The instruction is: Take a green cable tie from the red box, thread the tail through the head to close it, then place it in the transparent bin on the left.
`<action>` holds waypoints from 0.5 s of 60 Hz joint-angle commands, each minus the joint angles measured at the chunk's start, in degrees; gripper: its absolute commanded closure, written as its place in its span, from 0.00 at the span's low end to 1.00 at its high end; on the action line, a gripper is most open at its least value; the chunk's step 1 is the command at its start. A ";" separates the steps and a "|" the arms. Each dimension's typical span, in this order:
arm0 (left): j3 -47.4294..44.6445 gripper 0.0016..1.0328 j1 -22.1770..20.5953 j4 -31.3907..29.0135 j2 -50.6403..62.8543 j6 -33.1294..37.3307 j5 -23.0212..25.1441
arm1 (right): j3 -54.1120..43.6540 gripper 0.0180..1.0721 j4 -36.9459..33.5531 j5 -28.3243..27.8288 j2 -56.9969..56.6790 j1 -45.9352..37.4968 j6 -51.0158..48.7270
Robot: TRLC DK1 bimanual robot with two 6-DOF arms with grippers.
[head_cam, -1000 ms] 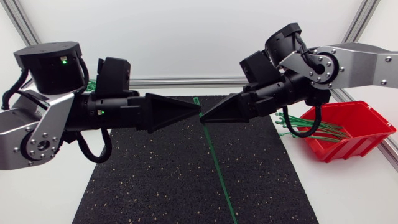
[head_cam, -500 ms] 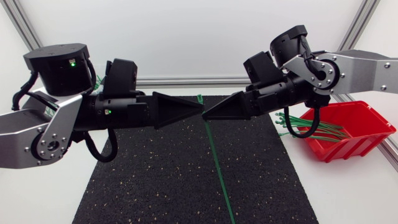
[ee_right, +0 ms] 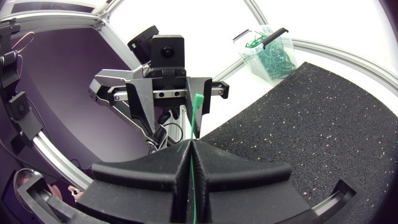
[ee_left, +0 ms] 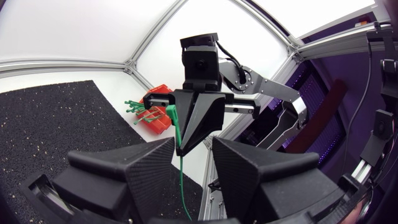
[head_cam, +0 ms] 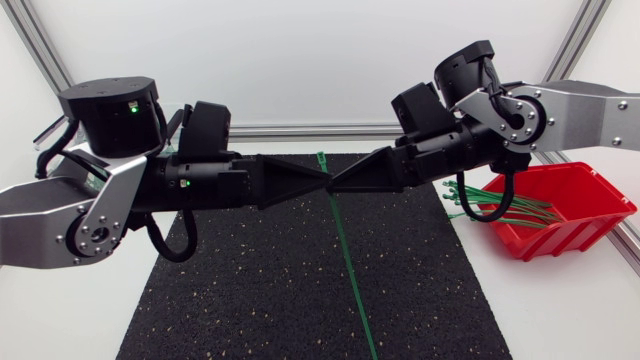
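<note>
A green cable tie [head_cam: 345, 250] hangs over the black mat, its head just above the meeting grippers and its tail reaching toward the table's front. My right gripper [head_cam: 336, 185] is shut on the tie near its head; in the right wrist view the tie [ee_right: 196, 115] sticks up from between the pressed fingers. My left gripper [head_cam: 324, 182] faces it tip to tip. In the left wrist view its fingers [ee_left: 149, 168] stand apart with the tie strand [ee_left: 181, 180] running through the gap, untouched. The red box [head_cam: 575, 200] with several green ties [head_cam: 490, 205] sits at the right.
A black mat [head_cam: 250, 290] covers the table's middle under both arms. The transparent bin [ee_right: 267, 50], filled with green ties, shows in the right wrist view past the mat's far corner; in the head view my left arm hides it.
My left arm has moved right until its tip meets the right gripper's, and its fingers have narrowed around the tie. The right gripper has kept its hold, shifting only slightly.
</note>
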 commanded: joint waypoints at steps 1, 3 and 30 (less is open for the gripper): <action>1.67 0.65 -0.32 0.97 1.01 -1.54 0.66 | -1.64 0.95 0.76 -0.70 -1.01 0.18 1.36; 1.76 0.66 -0.14 0.97 1.01 -1.63 0.58 | -1.73 0.95 0.93 -0.70 -1.01 0.27 1.45; 2.28 0.82 0.56 1.06 1.80 -1.72 -0.39 | -2.69 0.95 1.72 -0.53 -2.50 0.88 1.80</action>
